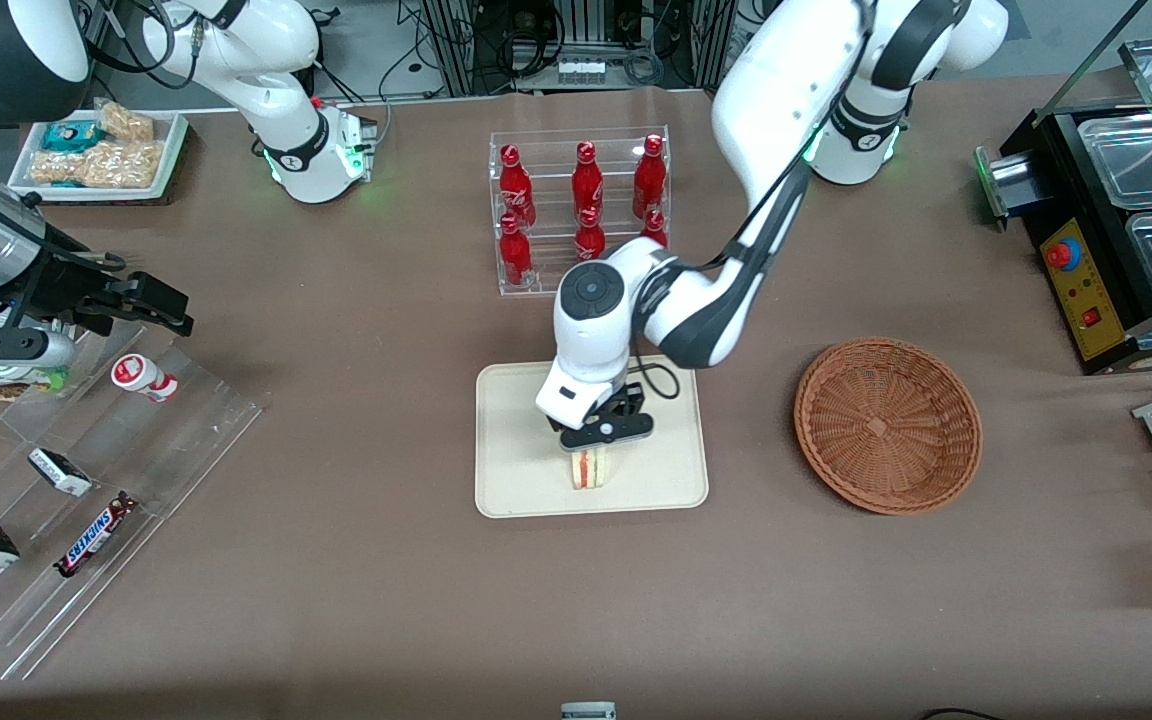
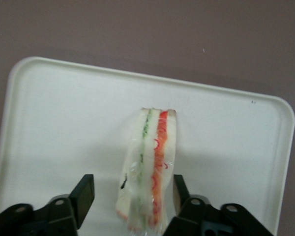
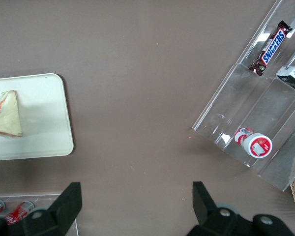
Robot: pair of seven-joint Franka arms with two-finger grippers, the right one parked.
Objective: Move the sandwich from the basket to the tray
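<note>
My jaws (image 1: 604, 440) hang low over the tray (image 1: 516, 490), spread wide. Through my wrist camera I see one finger (image 2: 83, 194) standing well clear of the wrapped sandwich (image 2: 150, 169), with bare tray between them, and the other finger (image 2: 179, 189) just beside the sandwich's orange-striped edge; I cannot tell whether that one touches the wrap. Nothing is pinched.

The sandwich (image 1: 588, 468) stands on its edge on the tray (image 2: 64, 123), between my fingers, its pale bread slices upright with a green stripe and a red-orange stripe showing along the top. Seen from the front, it pokes out from beneath my jaws on the side nearer the camera.

The basket (image 1: 887, 424) sits on the brown tabletop (image 1: 356, 580) well apart from my jaws, toward the working arm's end of the table, with only its woven bottom showing inside.

Farther from the front camera than my jaws, a clear rack of red bottles (image 1: 584, 200) stands on the tabletop. Toward the parked arm's end lies a clear stepped stand (image 1: 96, 520) holding a Snickers bar (image 1: 94, 535).
</note>
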